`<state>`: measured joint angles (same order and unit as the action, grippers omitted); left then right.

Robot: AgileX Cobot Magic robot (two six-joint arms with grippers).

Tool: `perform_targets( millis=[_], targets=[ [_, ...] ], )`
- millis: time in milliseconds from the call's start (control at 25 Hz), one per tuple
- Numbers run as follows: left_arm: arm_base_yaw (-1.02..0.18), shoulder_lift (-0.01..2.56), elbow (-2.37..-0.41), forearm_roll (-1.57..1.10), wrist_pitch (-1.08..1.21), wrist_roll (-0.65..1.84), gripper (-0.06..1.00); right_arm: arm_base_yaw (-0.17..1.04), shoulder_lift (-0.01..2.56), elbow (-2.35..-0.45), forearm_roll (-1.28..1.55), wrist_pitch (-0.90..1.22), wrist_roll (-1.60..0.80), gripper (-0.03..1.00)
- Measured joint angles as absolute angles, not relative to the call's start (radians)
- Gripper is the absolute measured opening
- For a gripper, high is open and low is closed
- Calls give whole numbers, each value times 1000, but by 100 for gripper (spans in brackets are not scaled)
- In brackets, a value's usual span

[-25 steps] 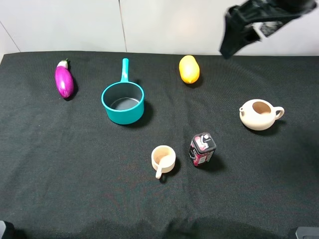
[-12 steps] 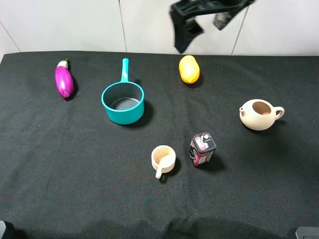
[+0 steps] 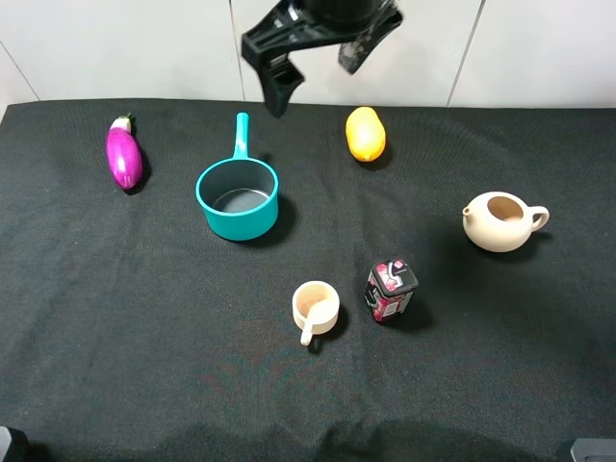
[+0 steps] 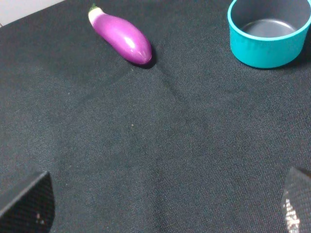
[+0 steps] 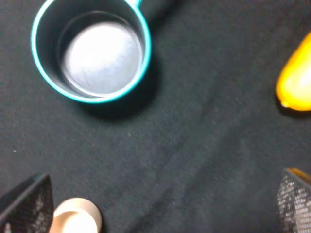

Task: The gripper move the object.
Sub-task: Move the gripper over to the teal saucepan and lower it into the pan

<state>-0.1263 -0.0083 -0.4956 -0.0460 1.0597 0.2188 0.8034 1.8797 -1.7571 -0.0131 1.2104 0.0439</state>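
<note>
Lab setup: black cloth [image 3: 96, 337], white wall [image 3: 115, 48]

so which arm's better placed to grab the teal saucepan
Right. The right gripper hangs open near the saucepan handle, and its wrist view looks straight down into it. The left gripper views it only from the side, farther off.

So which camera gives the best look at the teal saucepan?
The exterior high view: the saucepan shows whole, handle included. The left wrist view crops its bowl and misses the handle; the right wrist view looks down into it, blurred.
</note>
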Motion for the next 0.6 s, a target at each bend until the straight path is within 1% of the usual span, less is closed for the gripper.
perform_targets(
  millis=[600],
  targets=[
    [-126, -8, -496, -46, 1060, 219, 99, 819, 2058, -1848, 53, 1176, 81, 69]
  ],
)
